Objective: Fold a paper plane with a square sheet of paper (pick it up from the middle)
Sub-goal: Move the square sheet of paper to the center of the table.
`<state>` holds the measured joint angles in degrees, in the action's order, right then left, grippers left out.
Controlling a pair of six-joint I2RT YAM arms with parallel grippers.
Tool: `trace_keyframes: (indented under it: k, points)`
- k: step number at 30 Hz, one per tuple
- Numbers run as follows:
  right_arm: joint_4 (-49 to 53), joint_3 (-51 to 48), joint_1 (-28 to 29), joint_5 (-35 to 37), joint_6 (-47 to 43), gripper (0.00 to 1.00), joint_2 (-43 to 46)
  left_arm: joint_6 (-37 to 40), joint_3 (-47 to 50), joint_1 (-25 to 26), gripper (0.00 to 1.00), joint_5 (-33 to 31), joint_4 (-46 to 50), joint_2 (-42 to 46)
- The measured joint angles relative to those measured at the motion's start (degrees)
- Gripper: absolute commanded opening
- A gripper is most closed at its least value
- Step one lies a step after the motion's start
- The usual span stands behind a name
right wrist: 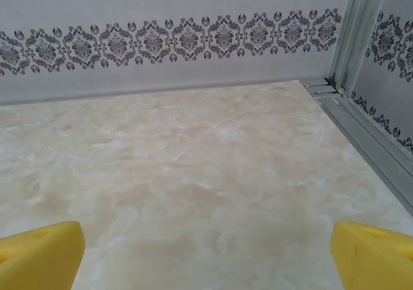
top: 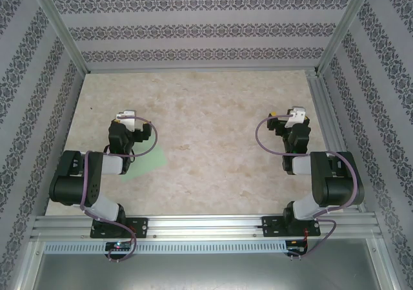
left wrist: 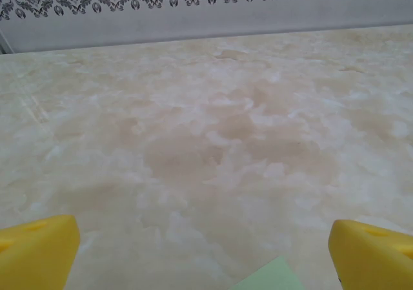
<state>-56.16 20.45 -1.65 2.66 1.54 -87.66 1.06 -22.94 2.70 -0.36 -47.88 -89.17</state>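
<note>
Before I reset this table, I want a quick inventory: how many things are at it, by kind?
paper sheet: 1
robot arms: 2 (left arm, right arm)
Total: 3

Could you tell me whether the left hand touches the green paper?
Apart: the left wrist view shows the pale green square paper sheet's corner between the left hand's spread yellow fingertips, bare table either side.
</note>
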Motion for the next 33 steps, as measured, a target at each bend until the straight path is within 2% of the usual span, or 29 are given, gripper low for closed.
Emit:
trace_keyframes:
  k: [28, 33]
  points:
    - [0.0, 0.0, 0.0, 0.0, 0.0, 0.98, 0.0, 0.0, 0.0, 0.0, 1.0, 0.0, 0.04, 0.0]
    - [0.0, 0.0, 0.07, 0.11, -0.22, 0.98, 0.11, 0.0, -1.38, 0.0, 1.0, -0.42, 3.74, 0.42]
